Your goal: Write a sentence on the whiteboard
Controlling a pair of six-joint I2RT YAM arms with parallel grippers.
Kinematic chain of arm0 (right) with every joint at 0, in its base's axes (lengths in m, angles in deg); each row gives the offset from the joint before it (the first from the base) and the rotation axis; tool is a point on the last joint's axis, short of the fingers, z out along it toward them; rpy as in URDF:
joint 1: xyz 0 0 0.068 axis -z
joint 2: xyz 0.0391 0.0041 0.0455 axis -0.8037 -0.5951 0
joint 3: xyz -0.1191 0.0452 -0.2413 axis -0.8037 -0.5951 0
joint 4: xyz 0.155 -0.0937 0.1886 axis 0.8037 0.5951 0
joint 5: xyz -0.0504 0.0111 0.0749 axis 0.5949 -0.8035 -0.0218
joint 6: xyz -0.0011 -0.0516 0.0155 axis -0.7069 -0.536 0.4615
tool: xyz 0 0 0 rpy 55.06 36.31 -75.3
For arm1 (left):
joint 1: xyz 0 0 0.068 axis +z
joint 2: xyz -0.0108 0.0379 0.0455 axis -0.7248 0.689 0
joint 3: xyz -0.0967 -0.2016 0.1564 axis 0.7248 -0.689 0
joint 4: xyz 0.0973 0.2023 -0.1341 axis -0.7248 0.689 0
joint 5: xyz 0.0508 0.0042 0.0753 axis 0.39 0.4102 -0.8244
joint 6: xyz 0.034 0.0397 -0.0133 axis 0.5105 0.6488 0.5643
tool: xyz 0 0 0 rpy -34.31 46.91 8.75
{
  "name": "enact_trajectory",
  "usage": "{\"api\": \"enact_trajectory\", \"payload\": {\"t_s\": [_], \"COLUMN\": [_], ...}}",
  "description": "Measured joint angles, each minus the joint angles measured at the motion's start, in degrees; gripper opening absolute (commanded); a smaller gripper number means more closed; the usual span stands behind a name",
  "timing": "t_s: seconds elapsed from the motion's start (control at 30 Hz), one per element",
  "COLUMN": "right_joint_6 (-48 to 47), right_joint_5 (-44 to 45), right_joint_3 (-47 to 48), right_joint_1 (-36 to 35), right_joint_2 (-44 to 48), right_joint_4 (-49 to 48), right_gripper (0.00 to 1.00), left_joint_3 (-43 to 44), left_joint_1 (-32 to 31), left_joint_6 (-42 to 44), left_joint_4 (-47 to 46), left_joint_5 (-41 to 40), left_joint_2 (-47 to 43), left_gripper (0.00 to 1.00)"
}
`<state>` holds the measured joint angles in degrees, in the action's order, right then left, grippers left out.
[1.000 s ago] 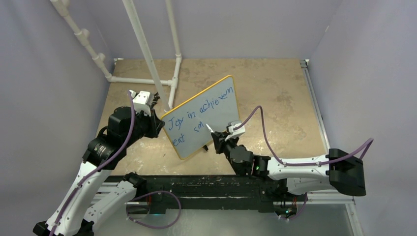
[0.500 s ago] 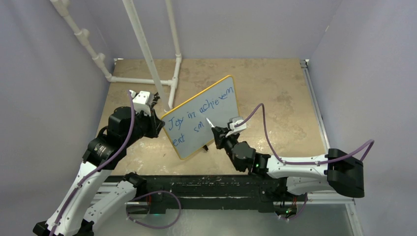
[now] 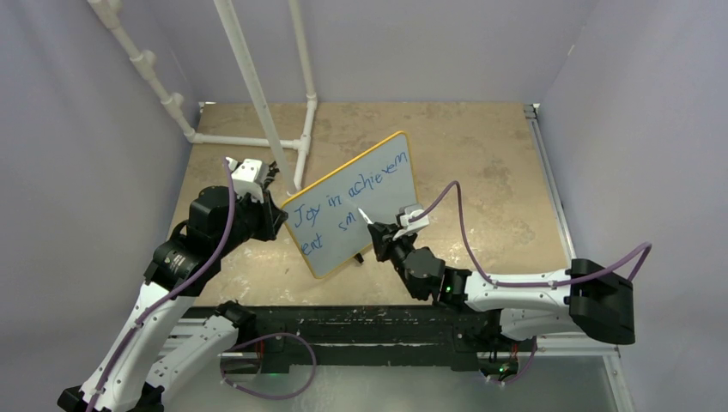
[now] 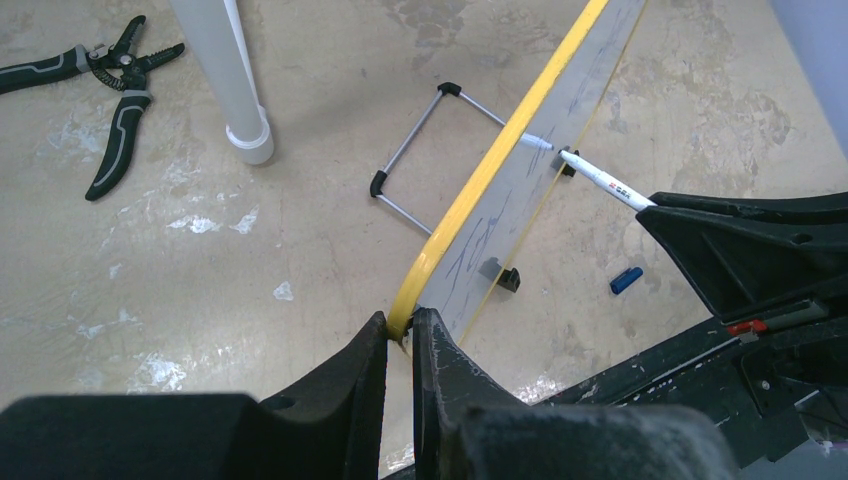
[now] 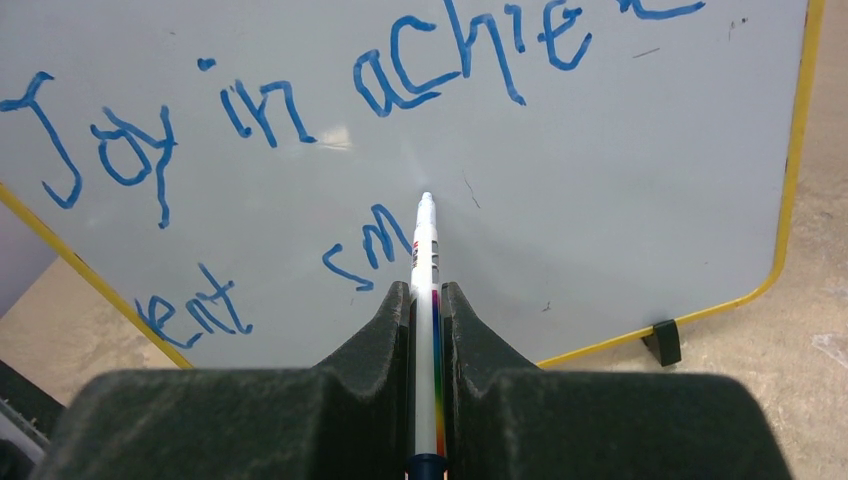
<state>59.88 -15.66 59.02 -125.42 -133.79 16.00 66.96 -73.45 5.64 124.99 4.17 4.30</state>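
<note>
Near the middle of the counter (image 3: pixel 481 154) the whiteboard (image 3: pixel 382 199) stands propped upright and turned at a slant, its yellow rim uppermost and a black foot (image 5: pixel 665 342) on the surface. The left pincer (image 4: pixel 400 340) is nearly closed, pinching the rim at the board's left end. The right pincer (image 5: pixel 427 295) is clamped narrow on a marker (image 5: pixel 426 250), which points away from it at the board's face. The tip sits just right of "sm" – touching or a hair off, I cannot tell. The sentence (image 5: pixel 265 110) runs in thin blue letters along two slanted lines: "Joy in achievem" above, "ent sm" below. Behind the board, a wire stand (image 4: pixel 420 150) rests on the counter. A white pipe (image 4: pixel 225 70) rises nearby, and black-handled pliers (image 4: pixel 110 100) lie beyond it – well apart from the board. A small blue cap (image 4: pixel 626 280) lies on the counter on the written side, near the right arm.
</note>
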Motion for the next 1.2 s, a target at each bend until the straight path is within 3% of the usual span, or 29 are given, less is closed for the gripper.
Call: {"api": "enact_trajectory", "payload": {"t_s": [0.8,1.2], "right_joint_6": [-2.3,2.4], "right_joint_5": [-1.6,-0.9], "right_joint_3": [-0.6,-1.3], "right_joint_1": [-0.7,-1.9], "right_joint_2": [-1.6,-2.5], "right_joint_4": [-1.6,3.5], "right_gripper": [0.00,0.00], "left_joint_3": [0.0,0.0], "left_joint_1": [0.0,0.0], "left_joint_6": [0.0,0.0], "left_joint_4": [0.0,0.0], "left_joint_5": [0.0,0.0], "left_joint_2": [0.0,0.0], "left_gripper": [0.00,0.00]}}
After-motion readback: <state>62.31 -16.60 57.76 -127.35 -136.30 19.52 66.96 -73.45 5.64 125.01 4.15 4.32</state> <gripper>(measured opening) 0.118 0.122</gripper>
